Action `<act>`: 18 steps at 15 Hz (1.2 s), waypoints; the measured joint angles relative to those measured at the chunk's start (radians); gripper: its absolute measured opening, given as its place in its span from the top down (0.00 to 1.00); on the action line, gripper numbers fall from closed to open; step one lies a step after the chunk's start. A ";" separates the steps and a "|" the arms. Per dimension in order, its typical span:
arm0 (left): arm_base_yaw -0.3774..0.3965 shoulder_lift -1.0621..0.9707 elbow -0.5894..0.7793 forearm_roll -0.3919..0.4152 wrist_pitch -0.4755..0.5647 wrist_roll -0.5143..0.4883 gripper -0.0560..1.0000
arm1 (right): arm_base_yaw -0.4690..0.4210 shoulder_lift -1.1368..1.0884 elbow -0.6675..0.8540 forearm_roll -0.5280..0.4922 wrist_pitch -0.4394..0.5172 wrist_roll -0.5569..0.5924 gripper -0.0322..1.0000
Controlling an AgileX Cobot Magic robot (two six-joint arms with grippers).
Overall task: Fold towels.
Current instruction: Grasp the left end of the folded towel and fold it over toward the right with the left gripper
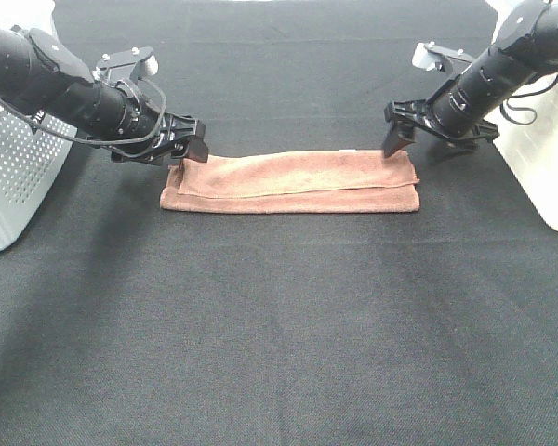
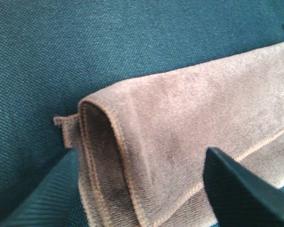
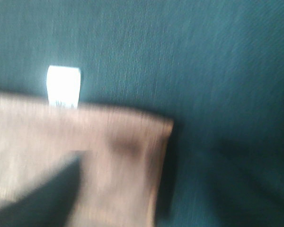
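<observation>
The reddish-brown towel (image 1: 293, 181) lies on the black table cloth, folded into a long narrow strip with stitched edges showing. My left gripper (image 1: 188, 147) hovers at the strip's left end, open, its two dark fingers (image 2: 241, 189) spread on either side of the folded corner (image 2: 132, 142) and holding nothing. At the right end, just above the far corner, my right gripper (image 1: 400, 139) is open too. The right wrist view is blurred. It shows the towel's corner (image 3: 132, 151), a small white tag (image 3: 63, 86) at its edge and one dark finger (image 3: 52, 189).
A white perforated housing (image 1: 14, 177) stands at the table's left edge and another white body (image 1: 544, 158) at the right edge. Black cloth (image 1: 279, 334) covers the whole table in front of the towel.
</observation>
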 joint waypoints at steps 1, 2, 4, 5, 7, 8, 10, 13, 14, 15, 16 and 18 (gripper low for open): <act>0.000 -0.007 -0.001 0.006 0.000 -0.023 0.27 | 0.000 -0.005 0.000 -0.009 0.017 0.003 0.18; 0.000 -0.012 0.000 0.020 0.000 -0.064 0.27 | 0.000 -0.023 0.000 -0.047 0.066 0.035 0.16; 0.000 -0.005 0.000 0.070 0.012 -0.163 0.27 | 0.000 -0.041 0.000 -0.093 0.122 0.090 0.15; 0.001 0.001 0.000 0.111 0.027 -0.207 0.27 | 0.000 -0.041 0.000 -0.115 0.139 0.106 0.15; 0.013 0.004 0.000 0.180 0.036 -0.309 0.27 | 0.000 -0.041 0.000 -0.148 0.149 0.112 0.15; 0.026 0.004 0.000 0.189 0.041 -0.334 0.27 | 0.000 -0.041 0.000 -0.149 0.149 0.113 0.15; 0.045 0.006 -0.005 0.201 0.045 -0.354 0.27 | 0.000 -0.041 0.000 -0.150 0.149 0.113 0.15; 0.045 0.036 -0.056 0.197 0.098 -0.358 0.27 | 0.000 -0.041 0.000 -0.150 0.149 0.114 0.15; 0.045 0.078 -0.125 0.186 0.162 -0.359 0.27 | 0.000 -0.041 0.000 -0.150 0.149 0.114 0.15; 0.045 0.107 -0.162 0.179 0.198 -0.359 0.27 | 0.000 -0.041 0.000 -0.151 0.149 0.114 0.15; 0.045 0.131 -0.192 0.177 0.231 -0.359 0.27 | 0.000 -0.041 0.000 -0.151 0.149 0.114 0.15; 0.045 0.161 -0.236 0.171 0.266 -0.387 0.27 | 0.000 -0.041 0.000 -0.152 0.147 0.114 0.15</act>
